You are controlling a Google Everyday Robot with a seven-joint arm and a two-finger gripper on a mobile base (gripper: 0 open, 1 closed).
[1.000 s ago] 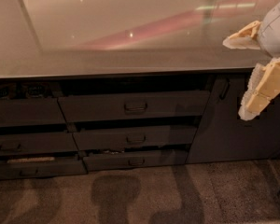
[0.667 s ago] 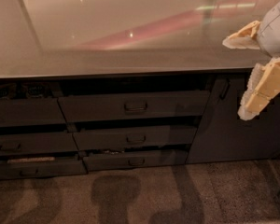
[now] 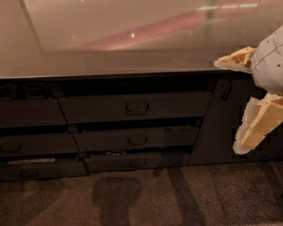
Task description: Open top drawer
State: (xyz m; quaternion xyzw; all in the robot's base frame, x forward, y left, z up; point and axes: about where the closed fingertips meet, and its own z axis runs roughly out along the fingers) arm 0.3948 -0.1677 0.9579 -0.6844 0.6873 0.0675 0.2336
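Note:
The top drawer (image 3: 99,108) is the widest dark grey front in the middle stack, just under the countertop edge, with a small loop handle (image 3: 137,107) at its centre. A dark gap shows above its front. My gripper (image 3: 230,105) is at the right of the view, in front of the cabinet door and well to the right of the handle, touching nothing. One pale finger (image 3: 236,60) points left at counter height; the other finger (image 3: 257,126) hangs lower. They stand wide apart and hold nothing.
Two narrower drawers (image 3: 137,139) sit below the top one. Another drawer stack (image 3: 23,145) is at the left. A tall plain dark cabinet door (image 3: 217,121) is at the right. The glossy countertop (image 3: 122,36) runs above. Carpet floor (image 3: 146,197) lies in front.

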